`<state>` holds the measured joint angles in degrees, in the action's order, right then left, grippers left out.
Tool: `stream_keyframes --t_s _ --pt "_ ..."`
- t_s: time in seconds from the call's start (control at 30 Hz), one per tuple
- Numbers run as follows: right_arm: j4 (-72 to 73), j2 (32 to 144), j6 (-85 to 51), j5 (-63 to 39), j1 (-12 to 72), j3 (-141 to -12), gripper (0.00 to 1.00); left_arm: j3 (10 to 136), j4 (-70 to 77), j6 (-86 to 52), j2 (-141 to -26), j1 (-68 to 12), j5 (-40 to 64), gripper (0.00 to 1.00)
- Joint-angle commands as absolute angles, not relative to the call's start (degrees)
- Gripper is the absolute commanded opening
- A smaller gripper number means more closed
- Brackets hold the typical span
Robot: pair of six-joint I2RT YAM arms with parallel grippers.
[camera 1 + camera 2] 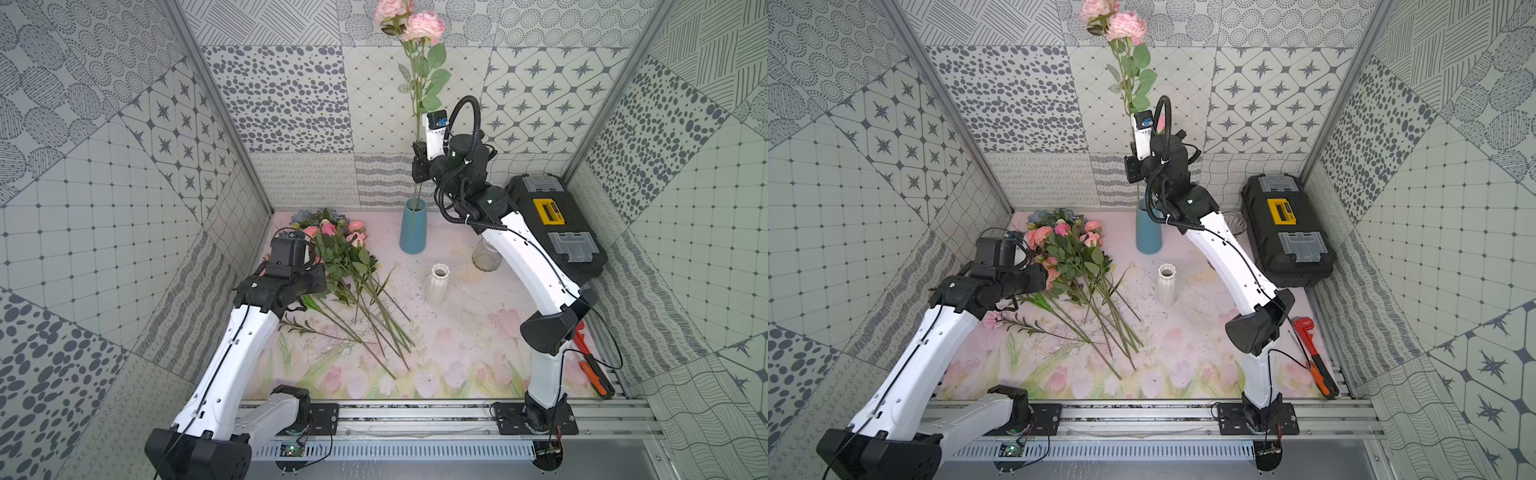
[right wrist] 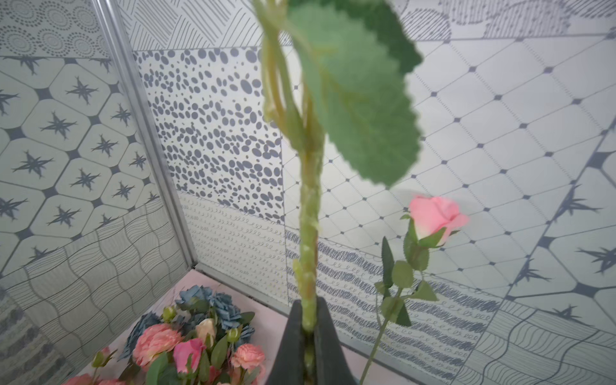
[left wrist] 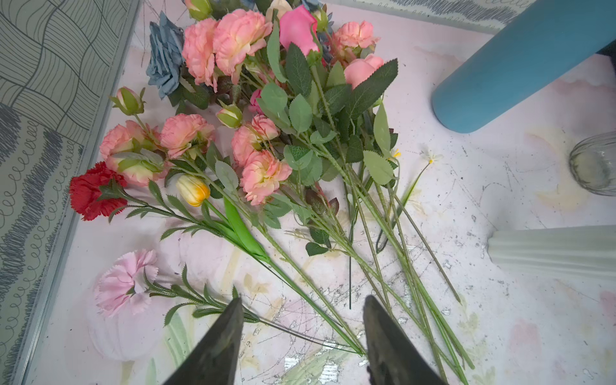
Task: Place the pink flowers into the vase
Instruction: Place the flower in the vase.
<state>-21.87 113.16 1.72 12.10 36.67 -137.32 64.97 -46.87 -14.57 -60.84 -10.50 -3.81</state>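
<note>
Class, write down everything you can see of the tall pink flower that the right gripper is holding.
The pink flower has two ruffled pale pink blooms, a long green plastic-looking stem and broad serrated leaves. It stands nearly upright, blooms at the top. The right gripper is shut on the stem below the leaves. Its lower end runs down to the mouth of the blue vase; how deep it goes is hidden.

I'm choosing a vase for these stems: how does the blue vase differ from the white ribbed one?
The blue vase is taller and smooth; the white ribbed vase is shorter and fluted. A pink rose stem, clamped in the right gripper, reaches the blue vase's mouth; the white vase's mouth shows nothing in it. Both stand upright on the floral mat.
</note>
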Motion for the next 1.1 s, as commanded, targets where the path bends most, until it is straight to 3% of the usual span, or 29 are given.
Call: stream_keyframes --t_s 0.0,0.37,1.07 --pt "-15.9 115.3 6.0 13.9 36.2 -141.4 0.0 64.9 -45.3 -13.5 -60.7 -10.3 -4.5 0.57" --pt "-15.8 122.4 10.9 15.0 35.4 -153.0 0.0 64.8 -45.1 -13.6 -61.1 -10.3 -3.3 0.57" --pt "-12.7 128.6 11.4 13.7 34.1 -151.2 0.0 64.8 -44.7 -13.4 -61.7 -10.2 -1.5 0.56"
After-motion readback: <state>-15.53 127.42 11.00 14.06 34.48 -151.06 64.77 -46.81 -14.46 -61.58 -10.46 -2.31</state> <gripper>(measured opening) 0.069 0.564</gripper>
